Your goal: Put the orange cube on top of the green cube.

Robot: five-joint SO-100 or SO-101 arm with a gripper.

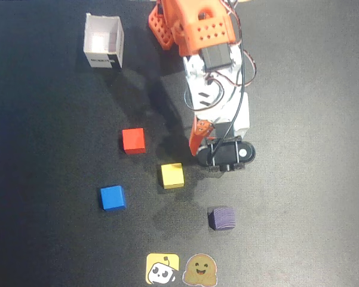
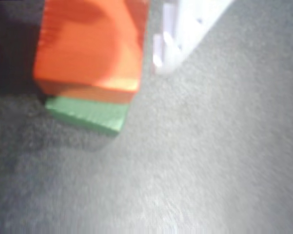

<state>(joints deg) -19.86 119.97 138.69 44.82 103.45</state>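
In the wrist view the orange cube (image 2: 90,46) fills the upper left, blurred and very near the lens. Directly under it lies the green cube (image 2: 90,114), of which only a strip of one face and a corner show below the orange one's lower edge. The two look to be touching, orange above green, though the blur hides the seam, so I cannot tell whether the orange cube sits squarely. A white finger (image 2: 185,34) of the gripper runs along the orange cube's right side, close against it or touching. Only a sliver of the other, orange finger shows at the left edge, and whether the gripper clamps the cube or stands apart from it cannot be told.

In the overhead view the arm (image 1: 206,45) reaches down from the worktop's far edge to its middle, and its wrist covers both task cubes, so neither shows there. The tip of the gripper's orange finger shows just left of the wrist.

Around it on the dark worktop (image 1: 310,179) sit a red cube (image 1: 133,140) left of the wrist, a yellow cube (image 1: 172,176) just below-left of it, a blue cube (image 1: 112,198) farther left, and a purple cube (image 1: 221,218) below. A white box (image 1: 104,42) stands open near the far left corner. Two stickers (image 1: 178,269) lie at the near edge.
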